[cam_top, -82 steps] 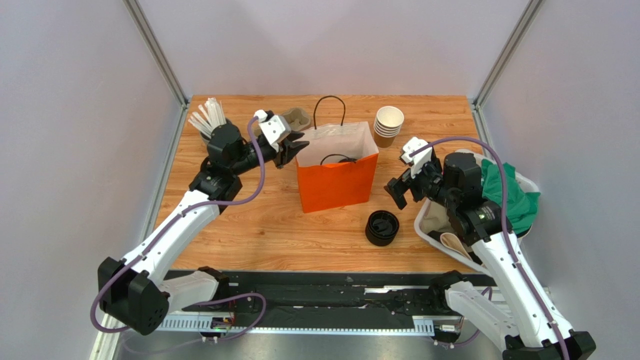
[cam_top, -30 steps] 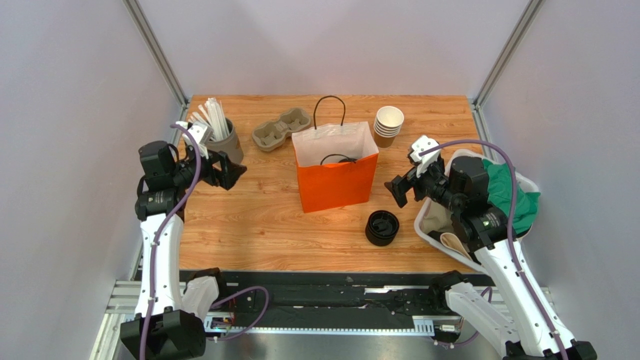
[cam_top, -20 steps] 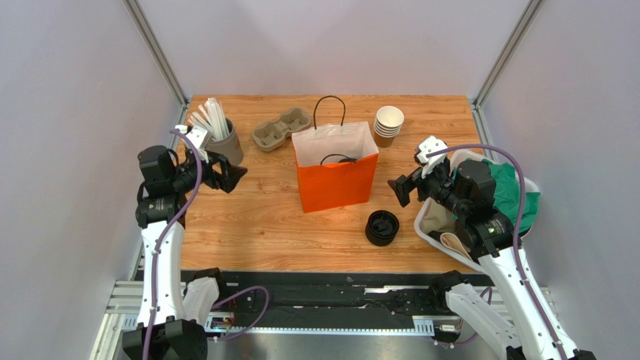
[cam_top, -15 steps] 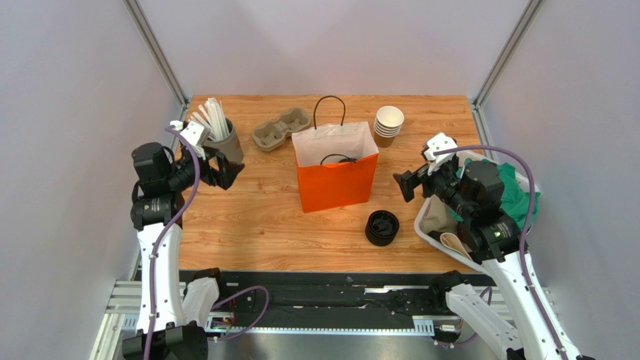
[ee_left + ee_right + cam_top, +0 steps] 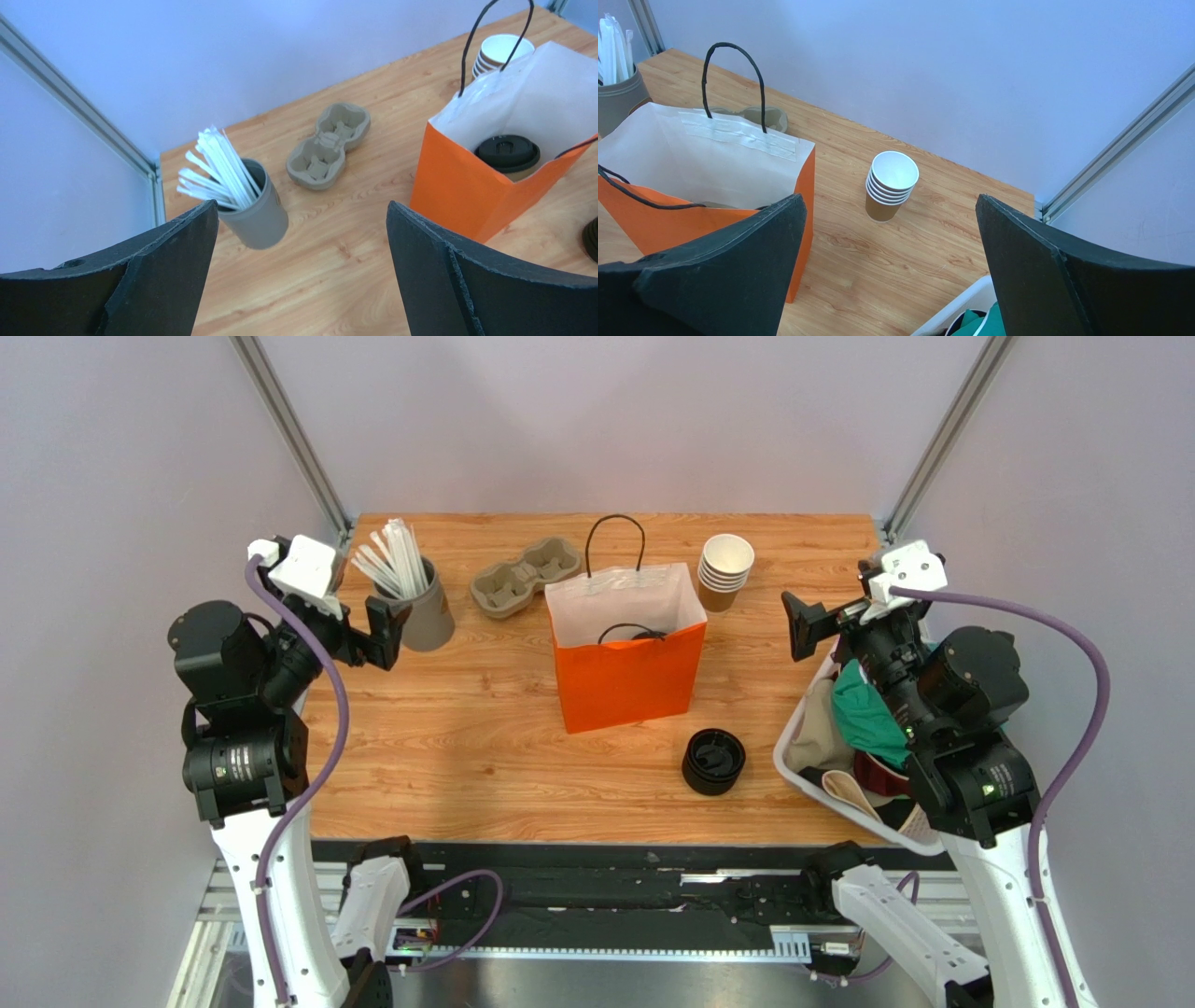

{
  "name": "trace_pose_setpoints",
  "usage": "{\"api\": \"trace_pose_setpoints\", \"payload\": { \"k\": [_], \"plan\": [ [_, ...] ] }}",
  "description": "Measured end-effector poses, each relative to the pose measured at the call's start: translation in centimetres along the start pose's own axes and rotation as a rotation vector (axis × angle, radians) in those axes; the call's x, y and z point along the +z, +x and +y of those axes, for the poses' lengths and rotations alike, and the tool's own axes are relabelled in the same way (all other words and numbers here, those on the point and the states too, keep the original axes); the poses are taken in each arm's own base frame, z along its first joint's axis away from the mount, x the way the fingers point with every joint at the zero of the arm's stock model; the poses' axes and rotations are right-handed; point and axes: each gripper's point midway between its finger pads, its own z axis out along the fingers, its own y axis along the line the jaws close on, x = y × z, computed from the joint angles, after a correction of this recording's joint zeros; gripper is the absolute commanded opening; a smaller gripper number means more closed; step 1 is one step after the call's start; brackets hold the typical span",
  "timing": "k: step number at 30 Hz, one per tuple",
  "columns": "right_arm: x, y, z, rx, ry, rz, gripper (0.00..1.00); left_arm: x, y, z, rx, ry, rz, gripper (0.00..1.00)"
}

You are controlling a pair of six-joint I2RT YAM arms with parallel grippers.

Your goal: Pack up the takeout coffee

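1. Nearest the arm bases, a pile of round black plastic lids (image 5: 714,760) sits on the wooden table (image 5: 477,742), just in front of the orange paper bag's (image 5: 627,679) right corner.
2. A white plastic bin (image 5: 794,760) heaped with green and beige cloth stands right of the bag, beside the lids.
3. The orange bag, white inside with black cord handles, stands upright at mid-table. The takeout coffee (image 5: 507,152), a brown paper cup under a round black lid, sits upright inside it.
4. The left gripper (image 5: 376,633) hangs well left of the bag, its jaws spread wide and holding nothing.
5. The right gripper (image 5: 825,620) hangs right of the bag, over the bin's far end, jaws likewise wide and empty.
6. A grey cup of white paper-wrapped straws (image 5: 425,616) stands left of the bag, just beside the left gripper.
7. A two-cup moulded cardboard carrier (image 5: 526,571) lies behind the bag's left corner.
8. A stack of lidless brown paper cups (image 5: 725,567) stands behind the bag's right corner.
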Motion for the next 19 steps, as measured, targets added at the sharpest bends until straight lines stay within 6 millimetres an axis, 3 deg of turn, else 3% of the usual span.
{"api": "trace_pose_setpoints", "payload": {
  "k": [7, 19],
  "plan": [
    [-0.6, -0.4, -0.1, 0.008, 0.009, -0.016, 0.99, 0.2, 2.6, 0.6, -0.053, -0.037, 0.073, 0.98],
    [-0.8, 0.6, -0.1, 0.022, 0.022, 0.000, 0.99, 0.3, 4.1, 0.9, -0.110, -0.055, 0.096, 0.97]
  ]
}}
